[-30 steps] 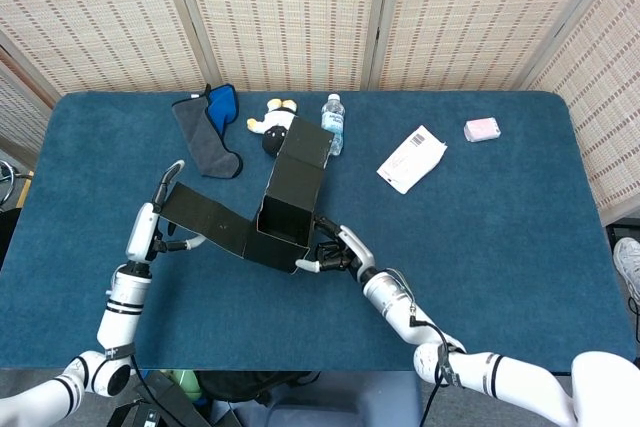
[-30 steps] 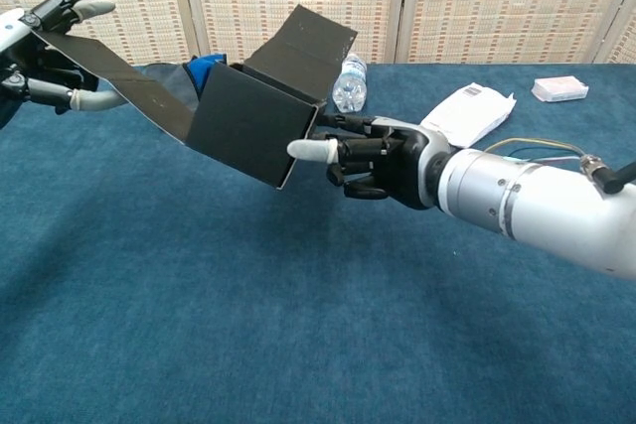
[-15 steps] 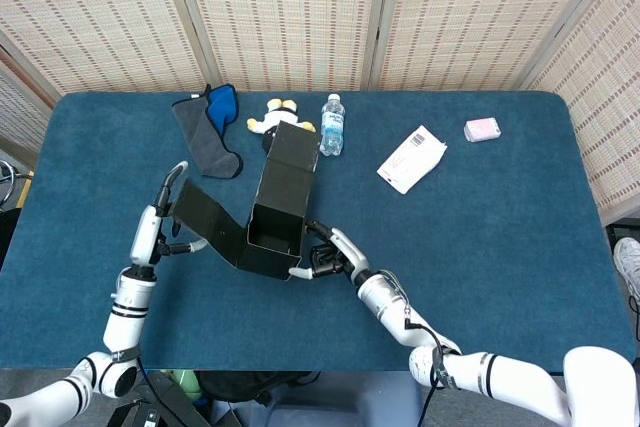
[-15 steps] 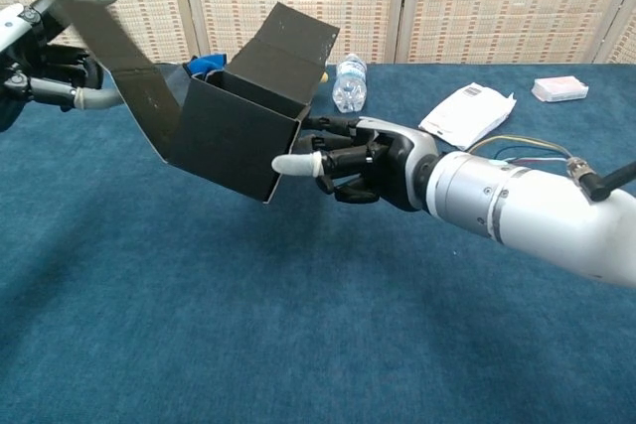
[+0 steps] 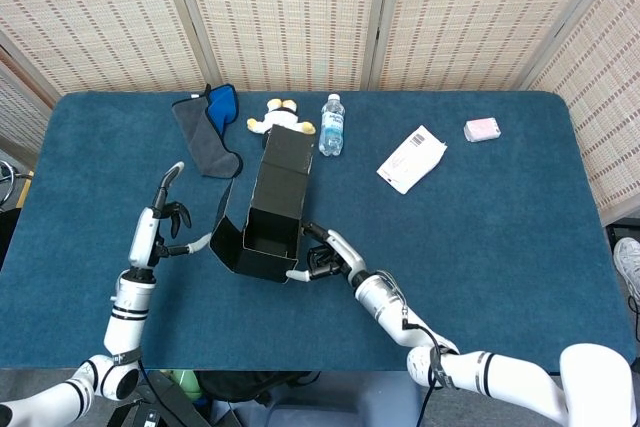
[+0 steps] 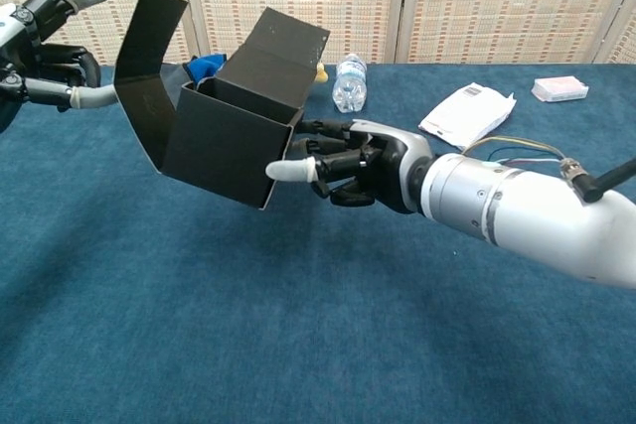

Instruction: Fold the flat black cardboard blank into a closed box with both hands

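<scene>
The box (image 5: 268, 215) hung above the tabletop (image 5: 500, 247) near its front left, already a square tube with its mouth upward and nothing inside that either view showed. A second before, its left panel had stretched out long and nearly flat toward the left hand; now that panel (image 6: 149, 67) stood folded up beside the box's left wall, so the fold had come well along, though the tall back flap (image 6: 283, 52) still stood open and the box was not closed.

The right hand (image 6: 348, 161) gripped the box at its right front corner, fingers (image 6: 293, 172) curled in around that edge, one pale tip laid across the front wall. The left hand (image 6: 45, 37) sat just left of the raised panel. Its fingers were partly spread, one pointing up, and one tip reached toward the panel; whether it touched the card could not be told.

Beyond the box lay a grey and blue cloth (image 5: 210, 127), a small toy (image 5: 275, 117), a bottle (image 5: 332, 124), a white packet (image 5: 411, 159) and a pink thing (image 5: 482, 129), all apart from the hands.
</scene>
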Robot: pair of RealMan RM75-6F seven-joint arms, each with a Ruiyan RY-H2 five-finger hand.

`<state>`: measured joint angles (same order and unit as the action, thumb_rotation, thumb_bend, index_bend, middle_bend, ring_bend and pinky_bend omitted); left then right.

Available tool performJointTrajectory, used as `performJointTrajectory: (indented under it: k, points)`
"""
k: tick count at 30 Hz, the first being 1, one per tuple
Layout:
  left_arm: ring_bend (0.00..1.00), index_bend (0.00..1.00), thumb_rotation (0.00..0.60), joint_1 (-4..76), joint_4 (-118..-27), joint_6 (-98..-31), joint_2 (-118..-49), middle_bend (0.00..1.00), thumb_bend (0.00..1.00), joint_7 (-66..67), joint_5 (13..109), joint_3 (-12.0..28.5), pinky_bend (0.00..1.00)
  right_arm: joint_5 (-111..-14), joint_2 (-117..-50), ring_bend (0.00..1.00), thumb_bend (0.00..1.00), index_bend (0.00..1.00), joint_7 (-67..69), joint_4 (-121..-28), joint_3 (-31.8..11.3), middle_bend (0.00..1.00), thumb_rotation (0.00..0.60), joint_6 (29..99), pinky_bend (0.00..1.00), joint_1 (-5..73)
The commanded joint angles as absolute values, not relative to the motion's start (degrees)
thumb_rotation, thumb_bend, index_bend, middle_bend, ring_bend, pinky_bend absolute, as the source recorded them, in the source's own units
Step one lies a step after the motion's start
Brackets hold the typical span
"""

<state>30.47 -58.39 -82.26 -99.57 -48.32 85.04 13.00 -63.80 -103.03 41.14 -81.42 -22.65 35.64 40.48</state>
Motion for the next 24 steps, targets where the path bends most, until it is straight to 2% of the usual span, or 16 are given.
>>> performJointTrajectory:
  k: [1,6,9,16,24]
  points:
    - [0.64,0.01,0.600,30.8,-57.4,-83.0,-100.0,0.00,0.10,-48.7,85.7,13.2,0.82,-63.7,-102.9,0.74,0.33,0.35,40.5,-81.4,-22.5,0.40,0.600,35.7,1.00,40.8]
    - [0.69,0.17,0.600,32.1,-51.3,-84.4,-100.9,0.04,0.09,-47.5,88.8,11.5,0.82,-63.1,-102.3,0.74,0.33,0.35,37.5,-81.1,-22.0,0.40,0.600,35.6,1.00,41.7]
    - [0.70,0.21,0.600,32.6,-46.8,-84.9,-101.8,0.07,0.09,-47.2,90.9,9.5,0.82,-62.2,-102.3,0.75,0.34,0.35,35.1,-80.5,-21.5,0.40,0.600,35.7,1.00,42.5]
    - [0.71,0.24,0.600,32.8,-38.2,-85.6,-104.6,0.10,0.09,-48.2,93.7,5.6,0.82,-59.9,-104.3,0.75,0.34,0.36,29.2,-77.7,-19.8,0.40,0.600,36.5,1.00,44.2]
    - [0.71,0.24,0.600,32.8,-33.0,-86.5,-107.6,0.11,0.10,-49.4,93.6,4.7,0.82,-59.4,-108.0,0.75,0.34,0.36,23.0,-74.2,-18.6,0.40,0.600,39.7,1.00,45.5]
